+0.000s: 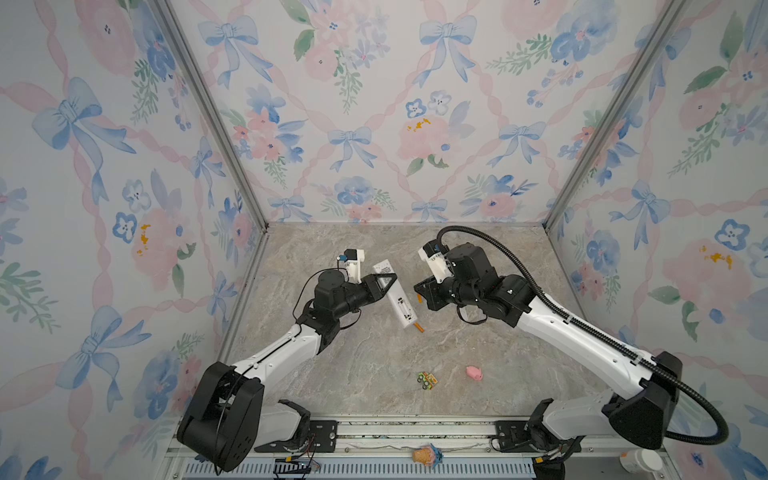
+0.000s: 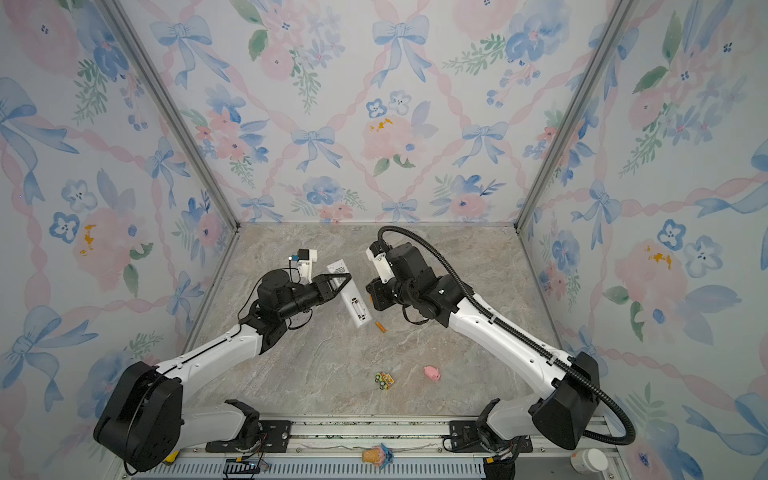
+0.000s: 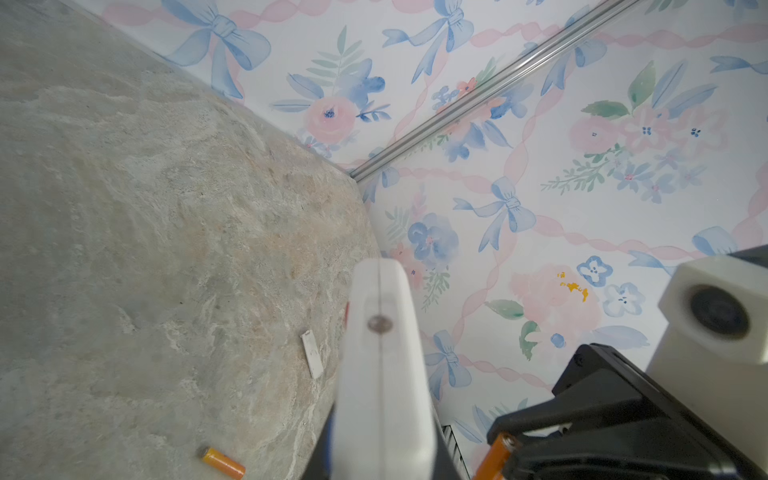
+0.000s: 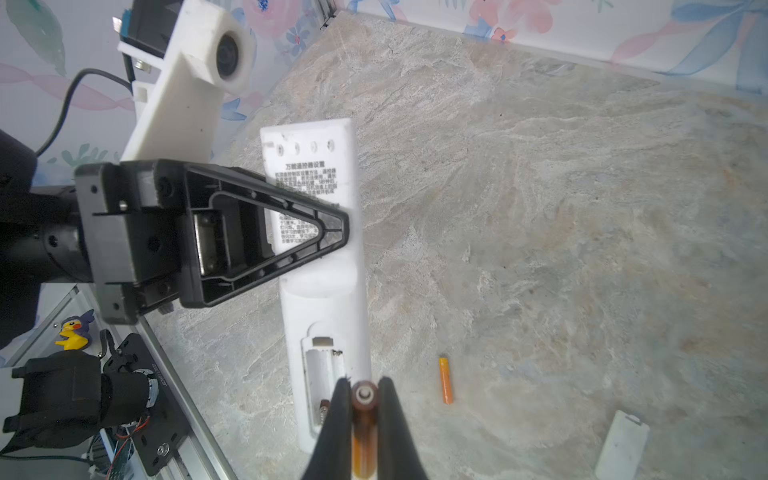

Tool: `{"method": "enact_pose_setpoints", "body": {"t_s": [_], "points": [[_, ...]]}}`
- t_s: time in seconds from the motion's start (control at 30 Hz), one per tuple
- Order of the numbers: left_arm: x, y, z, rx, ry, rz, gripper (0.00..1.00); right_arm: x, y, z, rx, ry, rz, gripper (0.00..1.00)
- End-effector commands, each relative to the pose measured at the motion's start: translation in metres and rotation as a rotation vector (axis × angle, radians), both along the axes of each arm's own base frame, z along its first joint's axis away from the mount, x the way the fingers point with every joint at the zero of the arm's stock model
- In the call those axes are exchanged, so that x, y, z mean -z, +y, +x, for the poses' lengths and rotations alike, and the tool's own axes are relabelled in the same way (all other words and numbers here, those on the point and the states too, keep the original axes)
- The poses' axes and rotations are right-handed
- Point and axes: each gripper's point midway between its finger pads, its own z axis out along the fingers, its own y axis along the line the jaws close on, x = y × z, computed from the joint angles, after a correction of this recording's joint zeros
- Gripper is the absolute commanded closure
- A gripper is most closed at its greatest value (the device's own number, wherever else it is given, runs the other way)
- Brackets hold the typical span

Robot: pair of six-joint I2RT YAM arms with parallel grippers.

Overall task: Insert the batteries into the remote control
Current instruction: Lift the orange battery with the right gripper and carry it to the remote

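My left gripper (image 1: 384,282) is shut on the white remote control (image 1: 401,309) toward its far end. The remote's plain back faces up, and its open battery compartment (image 4: 322,382) is at the end nearer the front. In the right wrist view a spring shows inside the compartment. My right gripper (image 4: 365,399) is shut on an orange battery (image 4: 365,436), whose end sits just beside the compartment's edge. Another of the batteries (image 1: 419,327) lies on the table by the remote's near end; it also shows in the left wrist view as a battery (image 3: 222,462).
The small white cover piece (image 4: 621,446) lies flat on the marble table (image 1: 374,374). A pink pig toy (image 1: 473,372) and a small toy car (image 1: 427,380) sit nearer the front. An ice-cream toy (image 1: 426,455) and a white jar (image 1: 640,460) rest by the front rail.
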Motion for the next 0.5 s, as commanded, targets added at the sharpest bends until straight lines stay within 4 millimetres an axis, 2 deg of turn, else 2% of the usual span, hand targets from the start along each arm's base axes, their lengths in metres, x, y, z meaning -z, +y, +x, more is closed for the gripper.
{"method": "enact_pose_setpoints", "body": {"t_s": [0.0,0.47], "points": [[-0.018,0.003,-0.004,0.001,-0.043,-0.061,1.00,-0.019,0.015,0.000,-0.043,-0.053,0.043,1.00],[-0.024,0.007,-0.005,-0.023,-0.045,-0.093,1.00,-0.015,0.032,-0.006,-0.095,-0.054,0.040,1.00]]}}
